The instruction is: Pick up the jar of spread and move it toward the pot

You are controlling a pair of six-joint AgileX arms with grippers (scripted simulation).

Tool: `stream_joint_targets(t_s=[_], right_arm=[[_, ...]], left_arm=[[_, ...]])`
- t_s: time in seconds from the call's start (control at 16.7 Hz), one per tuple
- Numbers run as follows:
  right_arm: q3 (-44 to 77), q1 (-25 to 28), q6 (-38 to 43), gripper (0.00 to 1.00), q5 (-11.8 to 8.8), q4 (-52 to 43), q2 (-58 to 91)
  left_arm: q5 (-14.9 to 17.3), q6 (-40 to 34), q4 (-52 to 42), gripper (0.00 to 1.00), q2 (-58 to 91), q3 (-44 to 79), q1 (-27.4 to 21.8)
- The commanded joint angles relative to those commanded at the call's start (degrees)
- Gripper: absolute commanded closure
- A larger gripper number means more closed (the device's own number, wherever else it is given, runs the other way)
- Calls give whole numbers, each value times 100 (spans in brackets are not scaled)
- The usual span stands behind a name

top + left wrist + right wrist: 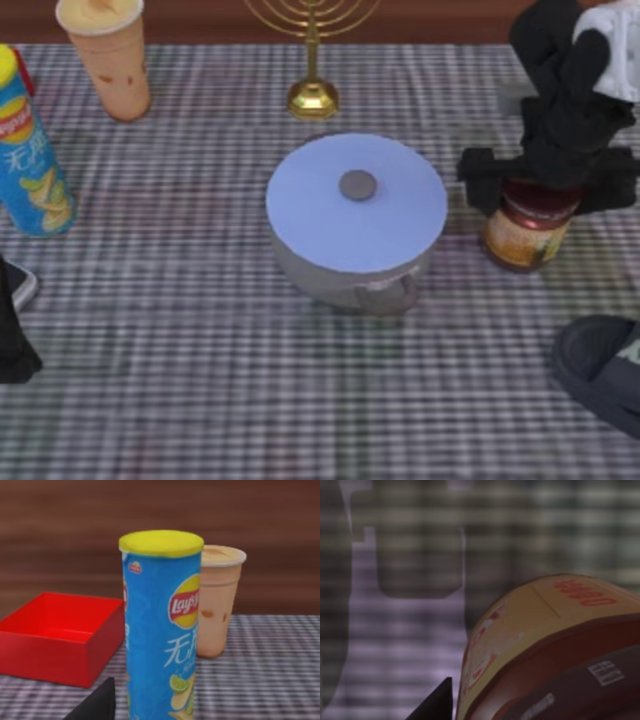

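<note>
The jar of spread stands upright at the right side of the worktop, just beside the pot on the pot's right, with a narrow strip of checked cloth between them. Its long axis is vertical, the dark lid uppermost and the yellow-tan label facing outward. The right gripper sits directly above it, its black body covering the lid in the top view, its crossbar reaching out on both sides of the jar's top. In the right wrist view the jar fills the near part of the picture with its label and dark rim very close to the camera, which suits a gripper closed about the jar's upper part; the contact itself is hidden, so holding the jar is a judgement rather than a thing plainly seen. Whether the jar's base rests on the cloth or is just clear of it cannot be told. The pot lies to the left of the jar in the top view, so the coming move turns on a short sideways carry leftward, stopping before the jar's side meets the pot's wall or its lilac lid. The left arm is parked at the left edge of the worktop, far from the jar, its wrist camera facing a blue crisp can.
</note>
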Motion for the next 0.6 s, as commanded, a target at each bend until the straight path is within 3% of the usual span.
stream_joint_targets(t_s=[0.24,0.6], right_arm=[[0,0,0,2,0,0,0],[0,0,0,0,0,0,0]], left_arm=[[0,0,0,0,0,0,0],[0,0,0,0,0,0,0]])
